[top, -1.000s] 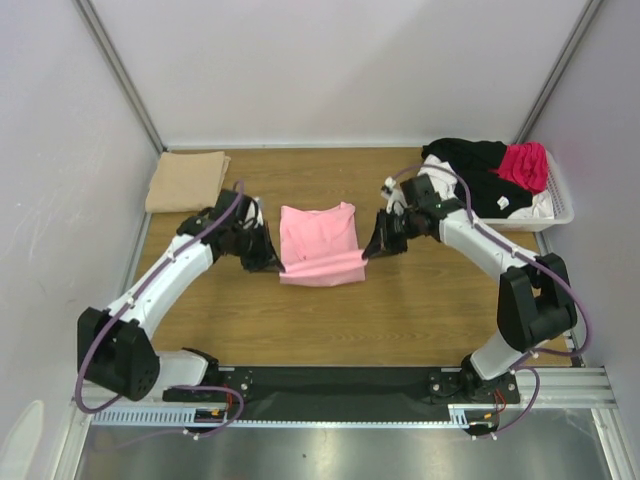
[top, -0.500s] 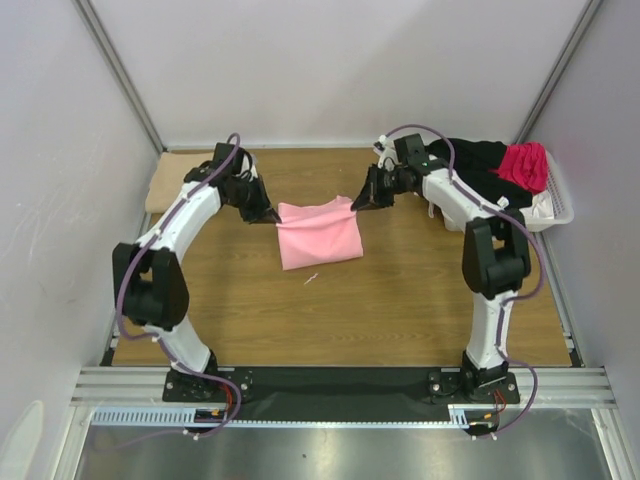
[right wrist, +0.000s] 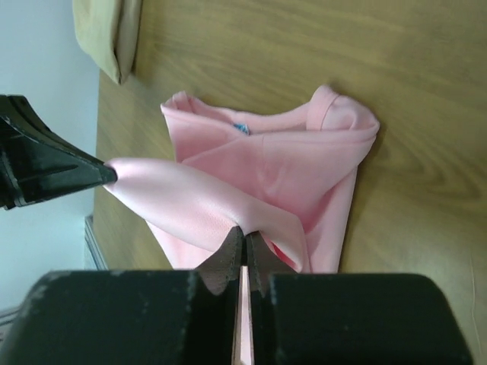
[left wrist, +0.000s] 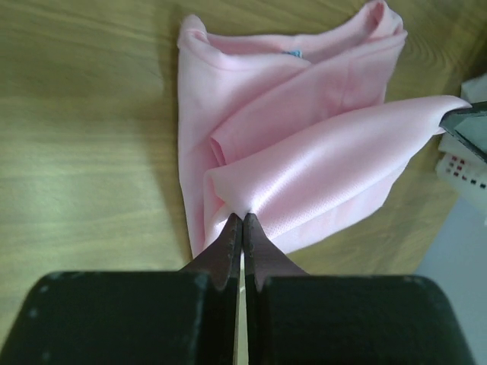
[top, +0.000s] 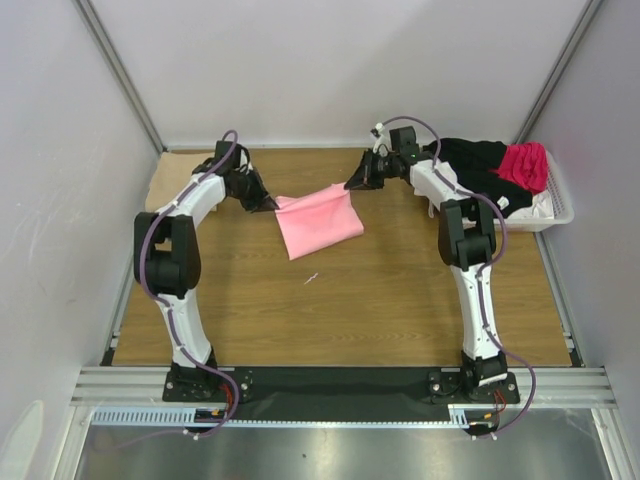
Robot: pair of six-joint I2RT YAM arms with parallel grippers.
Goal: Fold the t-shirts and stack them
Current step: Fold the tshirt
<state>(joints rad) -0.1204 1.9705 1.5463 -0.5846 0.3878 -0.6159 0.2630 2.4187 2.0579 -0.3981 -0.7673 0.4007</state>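
The light pink t-shirt (top: 318, 222) lies partly folded on the wooden table, its far edge lifted between both grippers. My left gripper (top: 272, 204) is shut on the shirt's left corner (left wrist: 251, 199). My right gripper (top: 352, 184) is shut on its right corner (right wrist: 255, 220). The collar end of the pink shirt rests on the table in both wrist views. A folded tan t-shirt (right wrist: 106, 30) lies at the table's far left, partly hidden behind the left arm in the top view. Black (top: 478, 165), magenta (top: 524, 164) and white (top: 540, 207) shirts sit in the basket.
A white plastic basket (top: 556, 213) stands at the far right of the table (top: 330, 310). A small scrap (top: 311, 278) lies on the wood in front of the pink shirt. Grey walls enclose the table on three sides.
Both grippers have carried the pink shirt's near edge up and over toward the far side of the table, folding it in half. The shirt now sits farther back and skewed.
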